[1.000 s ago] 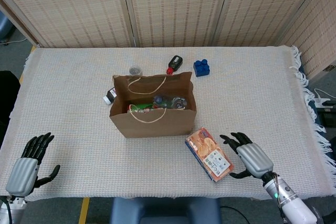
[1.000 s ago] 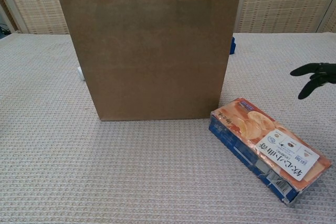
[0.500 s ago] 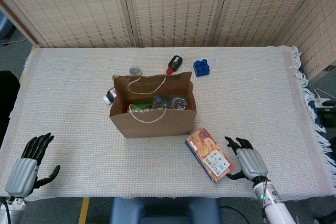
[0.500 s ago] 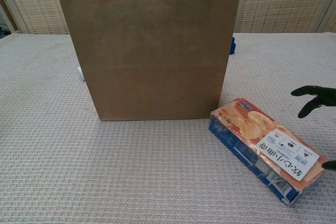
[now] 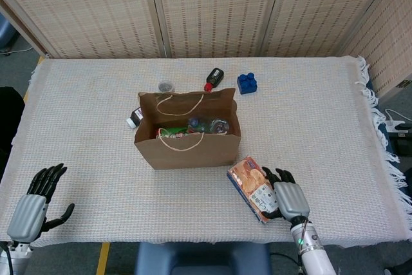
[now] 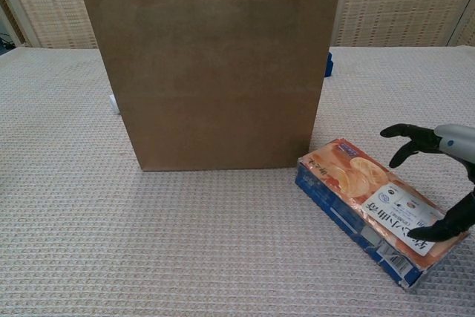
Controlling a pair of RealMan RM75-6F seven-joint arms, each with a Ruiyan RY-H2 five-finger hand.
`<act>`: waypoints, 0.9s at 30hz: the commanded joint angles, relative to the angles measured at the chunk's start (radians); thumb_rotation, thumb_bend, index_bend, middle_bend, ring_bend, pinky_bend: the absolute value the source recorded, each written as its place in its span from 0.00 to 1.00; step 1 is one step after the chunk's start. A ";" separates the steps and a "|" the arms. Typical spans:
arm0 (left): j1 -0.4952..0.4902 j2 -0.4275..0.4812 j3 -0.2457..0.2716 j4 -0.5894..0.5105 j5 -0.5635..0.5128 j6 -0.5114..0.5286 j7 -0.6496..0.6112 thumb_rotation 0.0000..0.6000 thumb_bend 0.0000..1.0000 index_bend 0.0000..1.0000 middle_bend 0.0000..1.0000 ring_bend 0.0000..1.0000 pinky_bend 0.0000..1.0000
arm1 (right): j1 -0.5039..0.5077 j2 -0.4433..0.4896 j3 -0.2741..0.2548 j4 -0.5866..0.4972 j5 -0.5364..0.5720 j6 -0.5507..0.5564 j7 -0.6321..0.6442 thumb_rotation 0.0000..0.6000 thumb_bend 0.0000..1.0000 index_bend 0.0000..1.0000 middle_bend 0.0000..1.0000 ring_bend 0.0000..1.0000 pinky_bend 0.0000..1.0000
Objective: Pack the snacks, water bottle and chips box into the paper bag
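Right hand (image 5: 288, 196) has slid in leftward along the bottom edge of the frame since a second ago, and now it hovers right at the chips box (image 5: 255, 189). From the chest view its dark fingers (image 6: 407, 139) arch over the far long edge of the box while the thumb hovers over the near end of the top face, by the white label. No contact yet: the box lies flat on the worktop (image 5: 322, 127), unlifted, so the hand is spread around it rather than clamped.

Down in the lower left corner the left hand (image 5: 33, 203) hovers over the worktop edge, fingers splayed, holding nothing, exactly where it was before.

Moving up to the centre of the frame, the paper bag (image 5: 187, 129) stands upright and open, just up and left of the chips box with a small gap between them. Looking down into it, the water bottle (image 5: 209, 123) lies inside beside a snack packet (image 5: 170, 132) with green on it.

Beyond the bag, toward the top of the frame, a small dark bottle (image 5: 214, 78) with a red cap lies on its side, a blue block (image 5: 246, 83) sits to its right, and a small round lid (image 5: 166, 86) to its left. Another small bottle (image 5: 134, 118) pokes out at the bag's left side.
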 commanded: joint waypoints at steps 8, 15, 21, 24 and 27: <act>0.002 0.000 0.004 -0.005 0.009 0.006 0.006 1.00 0.35 0.00 0.00 0.00 0.02 | -0.025 -0.080 -0.045 0.069 -0.113 0.013 0.019 1.00 0.00 0.00 0.21 0.00 0.00; 0.001 0.002 0.005 -0.005 0.012 0.006 0.003 1.00 0.35 0.00 0.00 0.00 0.02 | -0.033 -0.097 -0.084 0.118 -0.232 0.014 -0.001 1.00 0.00 0.00 0.21 0.00 0.00; 0.002 0.002 0.009 -0.008 0.020 0.009 0.006 1.00 0.35 0.00 0.00 0.00 0.02 | -0.047 -0.101 -0.118 0.145 -0.322 0.014 -0.012 1.00 0.00 0.00 0.21 0.00 0.00; 0.002 0.002 0.009 -0.009 0.021 0.012 0.005 1.00 0.35 0.00 0.00 0.00 0.02 | -0.055 -0.100 -0.132 0.158 -0.344 0.007 -0.020 1.00 0.00 0.00 0.21 0.00 0.00; 0.003 0.003 0.010 -0.010 0.023 0.013 0.004 1.00 0.35 0.00 0.00 0.00 0.02 | -0.062 -0.096 -0.144 0.173 -0.369 0.003 -0.032 1.00 0.00 0.00 0.21 0.00 0.00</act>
